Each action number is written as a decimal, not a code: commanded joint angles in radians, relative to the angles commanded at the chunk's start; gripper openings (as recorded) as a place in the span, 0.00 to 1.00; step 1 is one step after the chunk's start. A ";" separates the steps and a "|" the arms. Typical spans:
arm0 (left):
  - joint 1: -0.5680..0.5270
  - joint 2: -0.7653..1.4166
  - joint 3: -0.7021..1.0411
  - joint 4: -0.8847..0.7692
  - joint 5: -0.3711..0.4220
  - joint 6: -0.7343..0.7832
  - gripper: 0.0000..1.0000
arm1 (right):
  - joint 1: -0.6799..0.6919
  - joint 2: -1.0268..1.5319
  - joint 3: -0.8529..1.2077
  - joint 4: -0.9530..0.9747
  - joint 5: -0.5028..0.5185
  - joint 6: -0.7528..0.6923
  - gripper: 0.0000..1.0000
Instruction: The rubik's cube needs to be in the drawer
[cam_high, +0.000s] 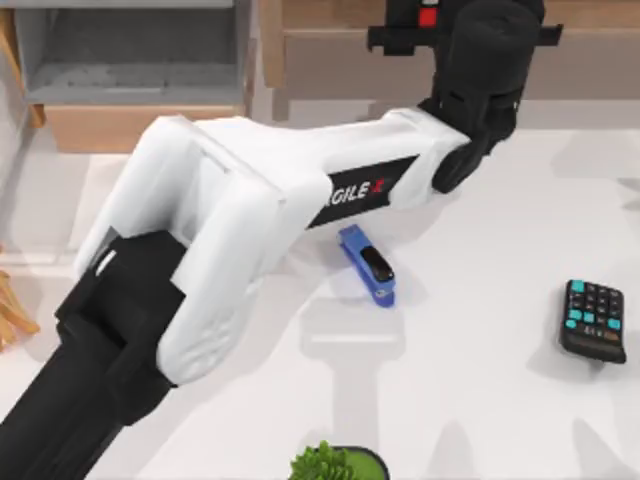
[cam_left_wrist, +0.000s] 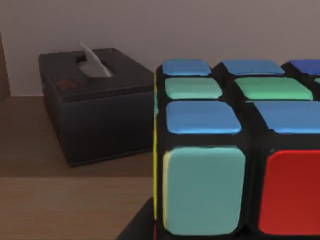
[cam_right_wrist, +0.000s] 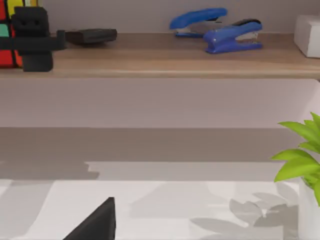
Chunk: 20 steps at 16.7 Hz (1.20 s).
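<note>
At the top view's upper right, the left claw (cam_high: 428, 25) reaches the rubik's cube (cam_left_wrist: 235, 150) on the shelf (cam_right_wrist: 165, 62), its grip impossible to tell, so the pickup is in hand and next comes a carry to the drawer (cam_high: 130, 60) at upper left.

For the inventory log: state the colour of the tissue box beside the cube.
Black, the tissue box, clearest in the left wrist view.

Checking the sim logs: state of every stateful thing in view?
drawer: open, grey floor bare
rubik's cube: on the wooden shelf, at the left gripper
tissue box: tissue sticking out
blue stapler: closed, on the table
calculator: face up
</note>
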 joint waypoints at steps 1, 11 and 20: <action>-0.003 -0.016 -0.018 0.001 -0.004 0.000 0.00 | 0.000 0.000 0.000 0.000 0.000 0.000 1.00; -0.020 -0.079 -0.080 0.003 -0.018 0.008 0.00 | 0.000 0.000 0.000 0.000 0.000 0.000 1.00; -0.138 -0.302 0.199 -0.312 0.177 0.234 0.00 | 0.000 0.000 0.000 0.000 0.000 0.000 1.00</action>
